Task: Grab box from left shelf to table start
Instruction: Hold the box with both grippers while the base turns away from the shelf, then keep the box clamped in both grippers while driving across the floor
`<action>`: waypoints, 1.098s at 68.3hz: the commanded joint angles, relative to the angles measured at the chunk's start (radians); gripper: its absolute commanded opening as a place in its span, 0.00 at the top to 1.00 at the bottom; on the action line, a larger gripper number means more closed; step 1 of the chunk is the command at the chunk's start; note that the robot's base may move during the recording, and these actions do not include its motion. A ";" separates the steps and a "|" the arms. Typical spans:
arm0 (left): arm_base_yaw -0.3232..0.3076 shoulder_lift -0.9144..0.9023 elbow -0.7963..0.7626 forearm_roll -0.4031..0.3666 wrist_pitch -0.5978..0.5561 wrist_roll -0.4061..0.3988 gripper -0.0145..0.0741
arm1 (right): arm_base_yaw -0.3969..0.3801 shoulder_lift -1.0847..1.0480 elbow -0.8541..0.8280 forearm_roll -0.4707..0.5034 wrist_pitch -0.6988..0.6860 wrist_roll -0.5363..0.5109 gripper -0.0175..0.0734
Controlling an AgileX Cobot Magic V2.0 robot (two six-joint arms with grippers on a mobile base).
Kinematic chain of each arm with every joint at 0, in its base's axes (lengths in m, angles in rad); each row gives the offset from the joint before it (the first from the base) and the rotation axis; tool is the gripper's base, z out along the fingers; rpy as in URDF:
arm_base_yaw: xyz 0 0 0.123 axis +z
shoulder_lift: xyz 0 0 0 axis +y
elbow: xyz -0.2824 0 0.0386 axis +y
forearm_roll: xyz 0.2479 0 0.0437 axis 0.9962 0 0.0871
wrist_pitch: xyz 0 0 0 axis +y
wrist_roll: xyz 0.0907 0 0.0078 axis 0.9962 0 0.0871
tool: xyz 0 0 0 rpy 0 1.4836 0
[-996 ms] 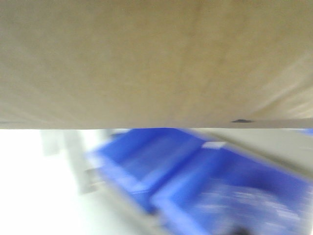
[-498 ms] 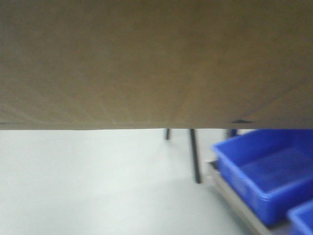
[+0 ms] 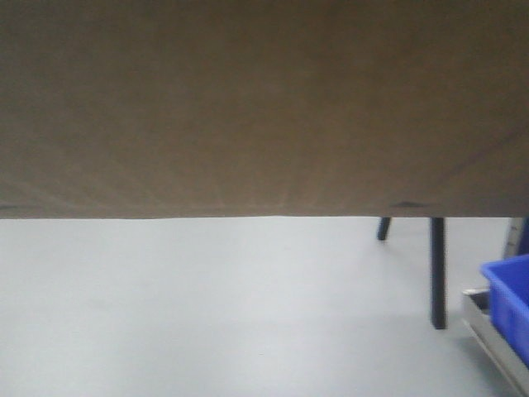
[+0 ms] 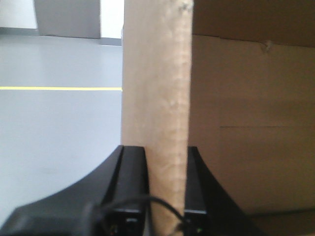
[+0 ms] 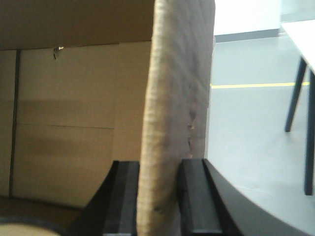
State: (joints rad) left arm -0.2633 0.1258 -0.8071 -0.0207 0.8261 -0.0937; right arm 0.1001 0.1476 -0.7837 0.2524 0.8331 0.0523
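Brown corrugated cardboard box [image 4: 156, 88] is pinched on both sides, black left gripper [image 4: 165, 164] and black right gripper [image 5: 160, 172] each clamping an upright panel. I see it hanging over smooth grey floor [image 3: 207, 314], plain white table [image 5: 301, 39] beyond the right arm, blue plastic bin [image 3: 508, 306] low right

The blue plastic bin [image 3: 507, 304] now lies at the right edge, no longer central; two black legs [image 3: 437, 273] and grey floor [image 3: 207, 314] appear.

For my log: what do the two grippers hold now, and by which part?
The box. The left gripper and the right gripper each pinch an upright cardboard panel of it.
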 commanded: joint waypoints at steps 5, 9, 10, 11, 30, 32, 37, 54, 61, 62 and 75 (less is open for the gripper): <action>-0.003 0.007 -0.043 0.040 -0.207 -0.014 0.95 | -0.012 0.020 -0.027 -0.162 -0.157 -0.007 0.75; -0.003 0.007 -0.043 0.040 -0.207 -0.014 0.95 | -0.012 0.020 -0.027 -0.162 -0.156 -0.007 0.75; -0.003 0.007 -0.043 0.039 -0.207 -0.014 0.95 | -0.012 0.019 -0.027 -0.162 -0.157 -0.007 0.75; -0.003 0.007 -0.043 0.040 -0.207 -0.014 0.95 | -0.012 0.019 -0.027 -0.162 -0.157 -0.007 0.75; -0.003 0.007 -0.043 0.040 -0.207 -0.014 0.95 | -0.012 0.019 -0.027 -0.162 -0.157 -0.007 0.75; -0.003 0.007 -0.043 0.040 -0.207 -0.014 0.95 | -0.012 0.019 -0.027 -0.162 -0.157 -0.007 0.75; -0.003 0.007 -0.043 0.040 -0.207 -0.014 0.95 | -0.012 0.019 -0.027 -0.162 -0.157 -0.007 0.75; -0.003 0.007 -0.043 0.040 -0.207 -0.014 0.95 | -0.012 0.019 -0.027 -0.162 -0.157 -0.007 0.75; -0.003 0.007 -0.043 0.040 -0.207 -0.014 0.95 | -0.012 0.019 -0.027 -0.162 -0.157 -0.007 0.75; -0.003 0.007 -0.043 0.040 -0.207 -0.014 0.95 | -0.012 0.019 -0.027 -0.162 -0.157 -0.007 0.75; -0.003 0.007 -0.043 0.040 -0.207 -0.014 0.95 | -0.012 0.019 -0.027 -0.162 -0.157 -0.007 0.75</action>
State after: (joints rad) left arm -0.2633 0.1276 -0.8055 -0.0226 0.8256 -0.0935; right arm 0.1001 0.1476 -0.7837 0.2524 0.8365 0.0523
